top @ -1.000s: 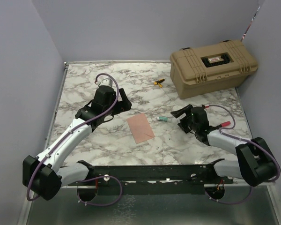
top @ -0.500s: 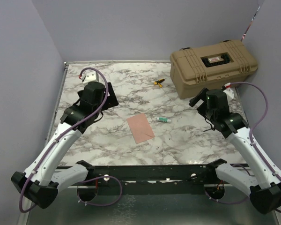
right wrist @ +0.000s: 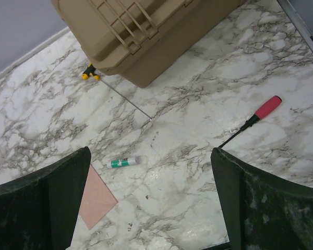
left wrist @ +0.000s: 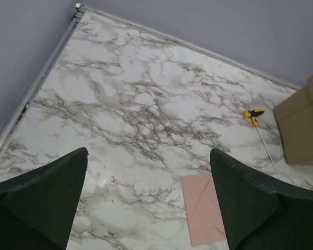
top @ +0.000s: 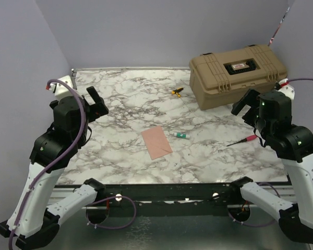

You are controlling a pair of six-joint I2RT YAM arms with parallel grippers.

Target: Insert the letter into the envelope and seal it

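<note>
Marble table point(top: 120, 104): envelope point(top: 156, 142) seen flat at centre. Left gripper point(left wrist: 148, 152), right gripper point(right wrist: 150, 151) spread wide, nothing held. Thin paper could be creased if scraped off marble.

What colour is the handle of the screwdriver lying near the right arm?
The screwdriver handle is red, and the right wrist view shows it best.

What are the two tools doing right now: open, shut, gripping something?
Left tool: open, holding nothing.
Right tool: open, holding nothing.
</note>
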